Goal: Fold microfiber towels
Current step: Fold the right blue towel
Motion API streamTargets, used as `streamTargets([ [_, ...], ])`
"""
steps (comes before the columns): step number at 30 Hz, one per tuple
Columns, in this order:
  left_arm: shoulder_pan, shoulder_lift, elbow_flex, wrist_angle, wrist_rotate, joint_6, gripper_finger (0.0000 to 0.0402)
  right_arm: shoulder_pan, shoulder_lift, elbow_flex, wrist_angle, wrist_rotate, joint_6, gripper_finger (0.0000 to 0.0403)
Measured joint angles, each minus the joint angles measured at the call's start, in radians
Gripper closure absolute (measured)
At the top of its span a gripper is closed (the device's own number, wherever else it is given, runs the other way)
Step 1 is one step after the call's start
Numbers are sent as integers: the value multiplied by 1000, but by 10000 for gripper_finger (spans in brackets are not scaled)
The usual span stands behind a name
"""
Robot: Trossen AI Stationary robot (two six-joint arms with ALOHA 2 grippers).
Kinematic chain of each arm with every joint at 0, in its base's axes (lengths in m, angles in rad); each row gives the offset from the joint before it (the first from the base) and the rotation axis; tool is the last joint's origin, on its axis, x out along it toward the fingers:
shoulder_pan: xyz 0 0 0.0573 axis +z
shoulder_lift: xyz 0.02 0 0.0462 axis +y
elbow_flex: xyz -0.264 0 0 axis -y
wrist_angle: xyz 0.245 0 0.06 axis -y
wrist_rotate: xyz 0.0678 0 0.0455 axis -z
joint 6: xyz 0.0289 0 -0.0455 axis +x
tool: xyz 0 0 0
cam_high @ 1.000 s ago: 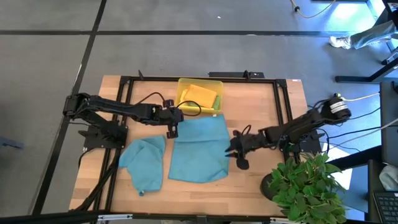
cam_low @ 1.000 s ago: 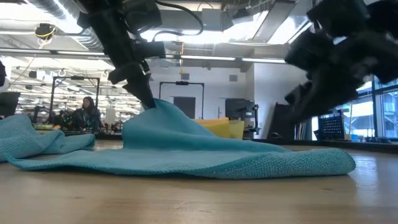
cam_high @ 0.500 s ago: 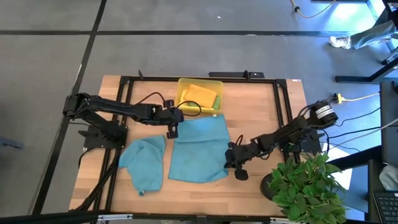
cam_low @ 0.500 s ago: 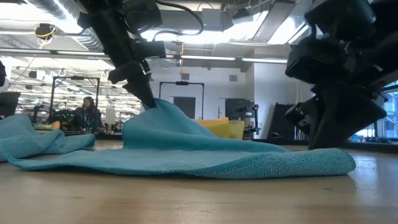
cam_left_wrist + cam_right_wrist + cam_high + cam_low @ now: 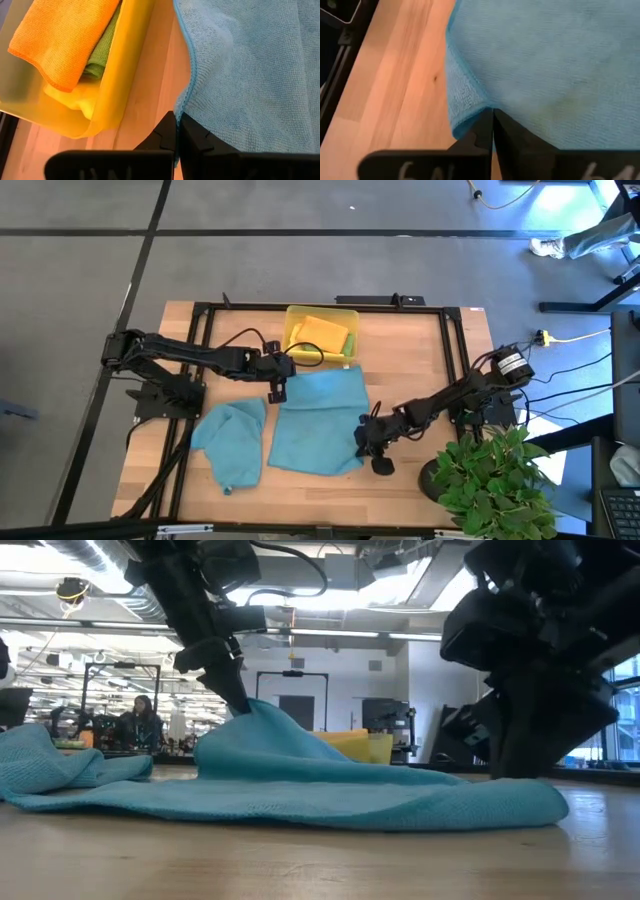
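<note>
The spread teal towel (image 5: 318, 420) lies flat on the tabletop (image 5: 420, 360) just in front of the yellow tray (image 5: 296, 320), and both pincers have hold of it at opposite corners: the left pincer (image 5: 277, 388) is clenched on the corner nearest the tray, lifting it into a small peak, while the right pincer (image 5: 364, 442) is clamped on the corner farthest from the tray, on the plant's (image 5: 490, 475) side. The second teal towel (image 5: 232, 442) sits crumpled beside the spread one, on its side away from the plant, touched by neither arm. In the tray lie a folded orange towel (image 5: 65, 37) over a green towel (image 5: 100, 57) (the overhead camera barely shows the green one; the left wrist camera shows it plainly, tucked under the orange). The low view adds the height of things: the tray-side corner tented up under the left pincer (image 5: 236, 700), the rest of the cloth (image 5: 300, 790) sloping down to the wood, and a person (image 5: 135, 720) seated far off in the room. The right wrist view shows the dark fingers (image 5: 480, 135) closed tight on a doubled, rolled edge of the cloth (image 5: 545, 65), whose looped weave and stitched hem are clear.
</note>
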Motion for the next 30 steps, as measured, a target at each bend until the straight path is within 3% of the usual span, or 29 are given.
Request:
streamTargets([
  [22,0,0,0,0,1,-1,402,164,1,1,94,-78,7,397],
  [26,0,0,0,0,0,-2,402,163,0,1,94,-56,26,389],
  [30,0,0,0,0,0,-2,402,130,-30,1,70,60,-11,391],
])
